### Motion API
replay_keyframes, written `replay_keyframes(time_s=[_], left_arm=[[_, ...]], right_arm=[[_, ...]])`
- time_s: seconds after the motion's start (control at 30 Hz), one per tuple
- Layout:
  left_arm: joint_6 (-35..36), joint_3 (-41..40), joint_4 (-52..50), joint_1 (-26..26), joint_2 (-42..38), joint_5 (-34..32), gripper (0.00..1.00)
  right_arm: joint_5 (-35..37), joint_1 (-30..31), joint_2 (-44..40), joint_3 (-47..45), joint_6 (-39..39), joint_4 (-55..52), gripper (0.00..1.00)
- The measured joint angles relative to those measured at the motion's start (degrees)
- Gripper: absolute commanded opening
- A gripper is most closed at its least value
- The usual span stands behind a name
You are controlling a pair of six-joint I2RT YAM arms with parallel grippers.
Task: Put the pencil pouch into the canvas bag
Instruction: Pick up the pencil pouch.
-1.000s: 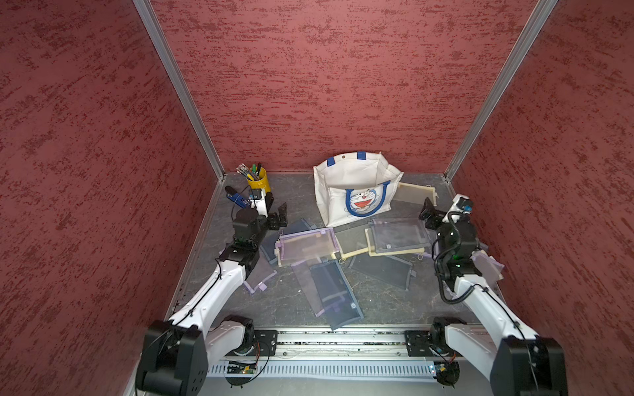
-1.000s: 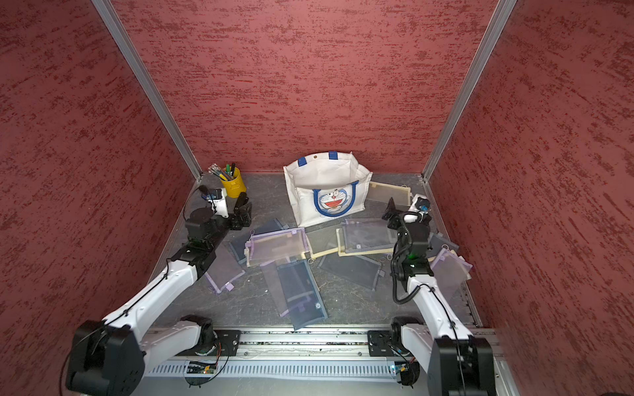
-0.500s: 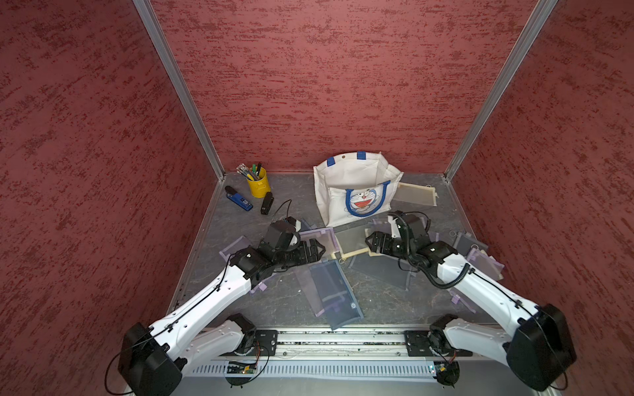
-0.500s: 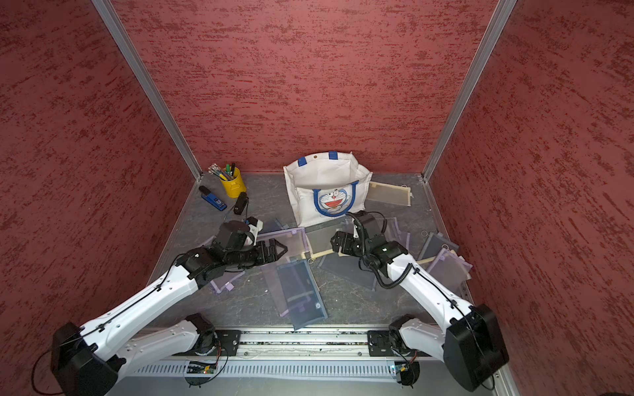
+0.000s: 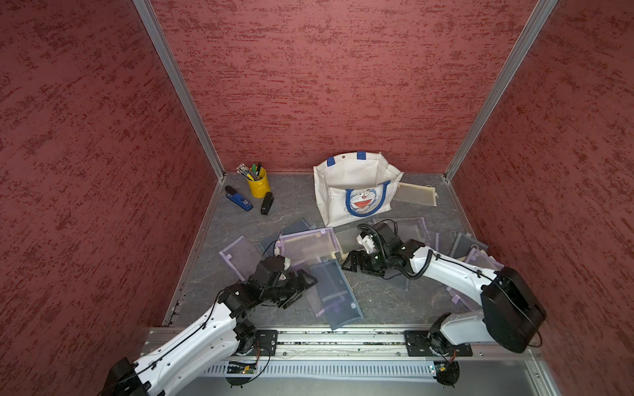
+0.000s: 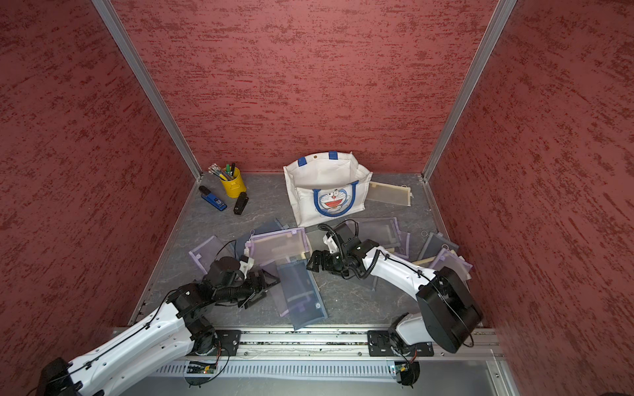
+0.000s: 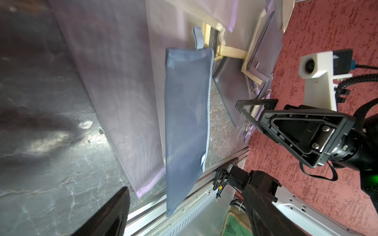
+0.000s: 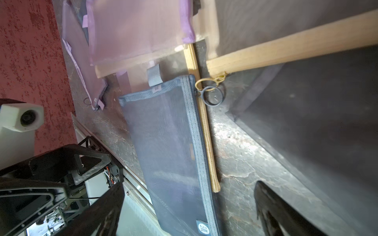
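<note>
Writing: pouch tag [image 8: 203, 227] is blue and white, its print too small to read; canvas bag [image 5: 353, 192] shows a cartoon cat face.
Pencil pouch [image 5: 334, 291]: blue-grey mesh, lying on the desk [image 5: 377, 298] near the front, well apart from the bag.
Axis: runs front to back; ring pull [image 8: 212, 96] at the far end.
Left hand [image 5: 305, 289]: spread wide, empty, beside the pouch.
Right hand [image 5: 348, 264]: spread wide, empty, at the pouch's far end.

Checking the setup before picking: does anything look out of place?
The blue mesh pouch lies askew atop a purple pouch, its near end overhanging the table's front edge above the rail. The canvas bag stands open.
</note>
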Motion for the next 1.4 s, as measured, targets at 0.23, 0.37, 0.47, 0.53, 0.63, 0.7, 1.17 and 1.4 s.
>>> replay_keyframes(time_s=[0.23, 0.37, 0.47, 0.53, 0.63, 0.7, 1.17, 1.4], left_arm=[[-4.2, -2.9, 10.0, -5.5, 7.8, -4.6, 0.72], [-5.8, -2.9, 17.3, -10.2, 16.2, -7.4, 0.6], [-7.0, -2.9, 22.0, -13.2, 21.4, -9.1, 0.45], [-7.4, -2.8, 23.8, -14.8, 23.5, -10.1, 0.35], [-7.7, -2.1, 24.7, -16.6, 24.3, -11.5, 0.16], [-7.7, -1.5, 24.8, -17.1, 23.9, -12.0, 0.06], [-3.3, 3.5, 14.4, -12.3, 13.4, -11.9, 0.06], [-0.8, 0.2, 11.4, -6.2, 12.0, -9.5, 0.43]], right_arm=[[-4.0, 0.3, 4.4, -1.9, -1.2, 6.0, 0.99], [-6.7, 0.3, 6.9, -5.4, -0.6, 10.5, 0.98], [-8.4, 0.3, 6.7, -7.0, 0.0, 13.9, 0.97], [-9.3, 0.4, 6.5, -8.2, 0.7, 16.2, 0.95], [-10.2, 0.6, 5.8, -9.8, 1.4, 18.2, 0.93], [-10.6, 0.8, 5.4, -10.5, 1.8, 19.0, 0.92], [-11.6, 1.0, -4.5, -10.2, 2.8, 18.8, 0.91], [-12.4, 1.0, -1.0, -9.8, 2.8, 19.5, 0.91]])
